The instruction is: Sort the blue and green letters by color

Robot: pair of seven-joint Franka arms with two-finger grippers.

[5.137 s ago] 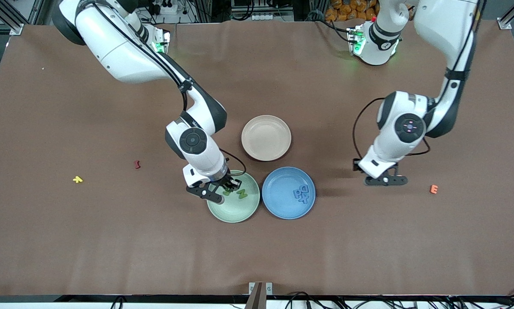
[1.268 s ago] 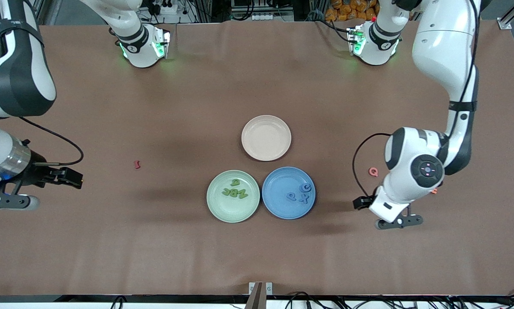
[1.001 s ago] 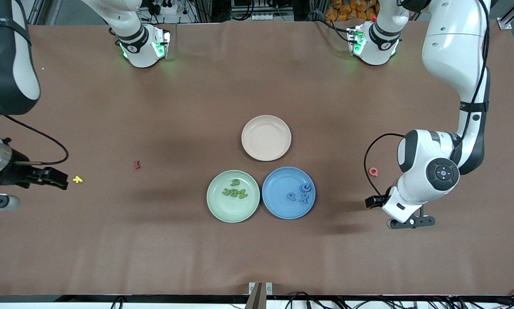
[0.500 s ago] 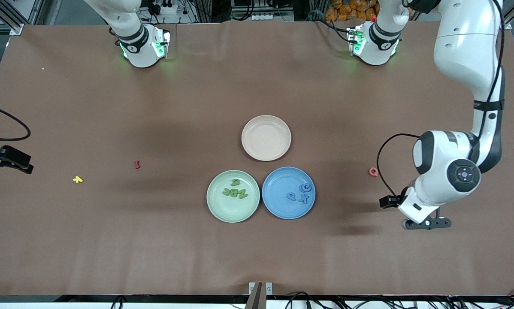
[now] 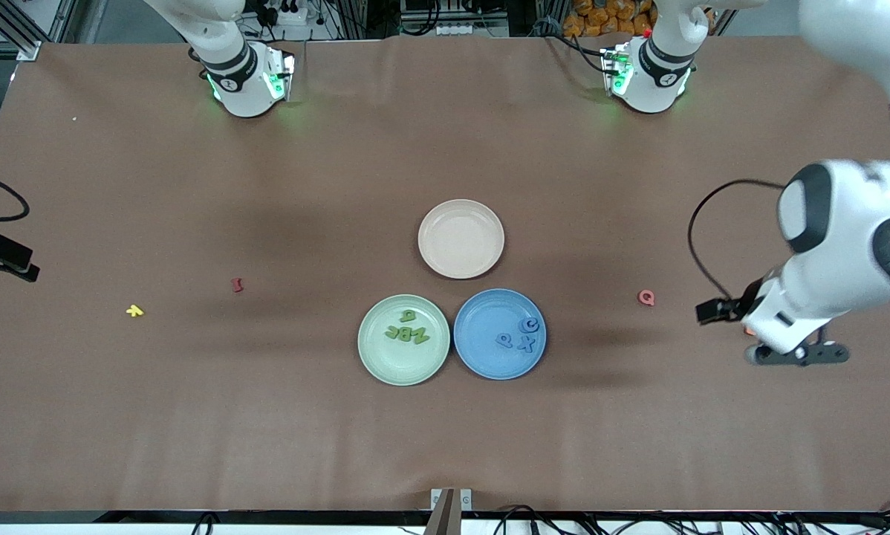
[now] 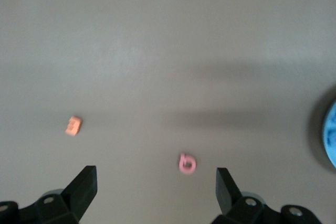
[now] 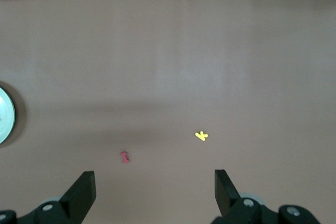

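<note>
Several green letters (image 5: 408, 331) lie in the green plate (image 5: 385, 360). Blue letters lie in the blue plate (image 5: 482, 312): a P (image 5: 504, 340), an X (image 5: 527, 344) and a C (image 5: 530, 325) show. My left gripper (image 6: 156, 183) is open and empty, up over bare table near the pink Q (image 6: 186, 163), at the left arm's end. My right gripper (image 7: 153, 188) is open and empty over the right arm's end. Only a black part of that hand (image 5: 1, 256) shows at the front view's edge.
An empty beige plate (image 5: 460, 238) stands farther from the front camera than the two coloured plates. The pink Q (image 5: 645, 297) and an orange E (image 6: 73, 125) lie toward the left arm's end. A dark-red I (image 5: 237, 284) and a yellow letter (image 5: 134, 310) lie toward the right arm's end.
Both arms have drawn away from the plates toward their own ends of the table and risen. The right hand has nearly left the front view. The letters in the blue plate now lie more spread out.
</note>
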